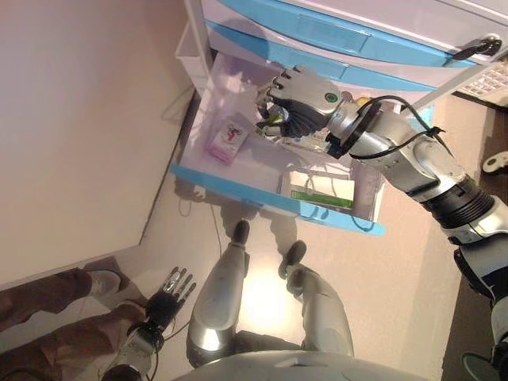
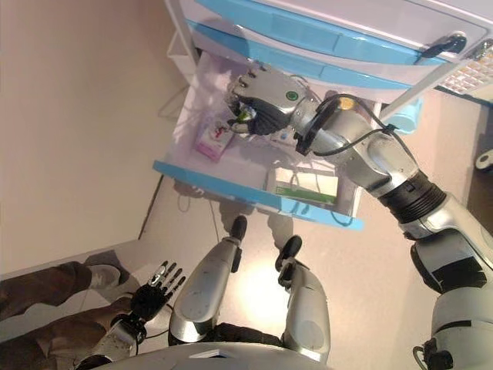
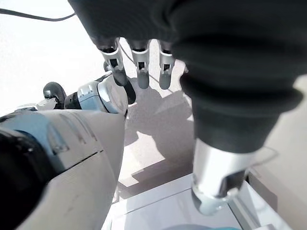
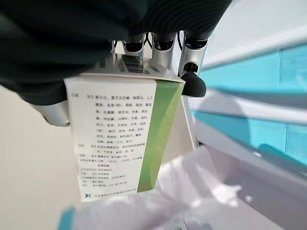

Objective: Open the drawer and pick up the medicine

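The lowest drawer (image 1: 238, 186) of a white cabinet with blue fronts stands pulled out. My right hand (image 1: 300, 101) is over the drawer, fingers curled round a white and green medicine box (image 4: 122, 139), seen close in the right wrist view and partly hidden under the hand in the eye views (image 1: 270, 121). A pink and white box (image 1: 228, 139) lies in the drawer's left part. A flat white and green box (image 1: 321, 190) lies at its front right. My left hand (image 1: 169, 295) hangs low by my side, fingers straight and empty.
Shut blue-fronted drawers (image 1: 317, 36) sit above the open one. A beige wall (image 1: 79, 119) runs along the left. A person's legs and shoe (image 1: 55, 298) are at the lower left, near my left hand. A white object (image 1: 498, 163) lies on the floor at the right.
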Robot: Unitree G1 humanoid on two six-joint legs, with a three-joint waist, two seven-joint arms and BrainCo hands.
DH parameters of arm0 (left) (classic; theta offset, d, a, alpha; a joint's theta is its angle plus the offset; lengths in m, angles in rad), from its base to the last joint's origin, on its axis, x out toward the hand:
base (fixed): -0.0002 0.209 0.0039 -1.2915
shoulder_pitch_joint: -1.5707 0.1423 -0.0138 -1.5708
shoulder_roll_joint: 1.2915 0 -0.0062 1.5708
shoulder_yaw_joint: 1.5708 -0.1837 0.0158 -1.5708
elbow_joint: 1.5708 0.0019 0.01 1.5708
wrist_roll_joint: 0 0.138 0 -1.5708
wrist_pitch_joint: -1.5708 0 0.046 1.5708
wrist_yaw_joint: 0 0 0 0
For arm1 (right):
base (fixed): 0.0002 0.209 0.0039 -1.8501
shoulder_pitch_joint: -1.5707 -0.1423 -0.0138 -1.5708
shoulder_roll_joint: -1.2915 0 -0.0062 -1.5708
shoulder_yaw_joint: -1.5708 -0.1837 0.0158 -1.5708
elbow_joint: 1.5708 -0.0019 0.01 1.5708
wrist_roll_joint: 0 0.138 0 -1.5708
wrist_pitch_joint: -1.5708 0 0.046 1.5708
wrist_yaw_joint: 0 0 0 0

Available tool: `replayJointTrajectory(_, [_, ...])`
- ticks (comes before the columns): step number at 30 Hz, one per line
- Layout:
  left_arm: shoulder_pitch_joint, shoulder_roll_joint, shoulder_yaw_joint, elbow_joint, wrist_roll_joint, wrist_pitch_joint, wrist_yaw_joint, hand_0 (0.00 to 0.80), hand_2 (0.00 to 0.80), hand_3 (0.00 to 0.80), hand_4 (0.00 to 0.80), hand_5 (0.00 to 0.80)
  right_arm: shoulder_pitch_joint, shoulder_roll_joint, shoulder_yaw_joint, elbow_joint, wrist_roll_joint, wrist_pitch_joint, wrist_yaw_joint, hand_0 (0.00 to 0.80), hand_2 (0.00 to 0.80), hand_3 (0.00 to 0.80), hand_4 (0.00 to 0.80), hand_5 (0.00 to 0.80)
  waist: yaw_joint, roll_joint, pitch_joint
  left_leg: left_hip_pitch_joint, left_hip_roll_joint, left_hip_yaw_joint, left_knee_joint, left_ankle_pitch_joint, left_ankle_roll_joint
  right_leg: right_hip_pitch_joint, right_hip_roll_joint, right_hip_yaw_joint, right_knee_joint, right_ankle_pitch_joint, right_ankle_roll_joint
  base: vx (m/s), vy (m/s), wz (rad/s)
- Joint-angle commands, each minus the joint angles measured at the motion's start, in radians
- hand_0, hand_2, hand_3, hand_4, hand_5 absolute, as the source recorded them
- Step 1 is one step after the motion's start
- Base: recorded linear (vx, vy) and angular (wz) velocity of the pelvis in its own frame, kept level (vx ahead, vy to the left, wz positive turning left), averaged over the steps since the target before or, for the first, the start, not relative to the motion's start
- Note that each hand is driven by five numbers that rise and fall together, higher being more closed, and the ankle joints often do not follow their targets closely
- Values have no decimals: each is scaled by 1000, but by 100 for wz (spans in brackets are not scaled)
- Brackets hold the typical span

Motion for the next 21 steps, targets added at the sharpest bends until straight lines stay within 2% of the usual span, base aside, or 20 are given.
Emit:
replayJointTrajectory(1, [76, 2, 19, 20, 32, -26, -13, 0, 0, 0, 0, 0, 16, -22, -70, -118, 132, -52, 38, 800, 800, 800, 800, 800, -6, -4, -111, 83, -19, 39, -146, -65, 12, 31, -10, 32, 131, -82, 76, 39, -21, -15])
replayJointTrajectory(10, [101, -21, 37, 59, 66, -40, -4, 0, 0, 0, 0, 0, 99, -16, -200, -274, 294, -42, 93, 800, 800, 800, 800, 800, -36, -10, -188, 155, -18, 51, -199, -63, 7, 87, -2, 50, 91, -80, 84, 57, -16, -10])
replayJointTrajectory(21, [122, -35, 59, 103, 102, -37, 6, 0, 0, 0, 0, 0, 108, 5, -304, -338, 390, -13, 82, 800, 800, 800, 800, 800, -49, -15, -274, 204, -20, 50, -227, -65, 5, 131, 7, 63, 68, -85, 85, 57, -9, -9])
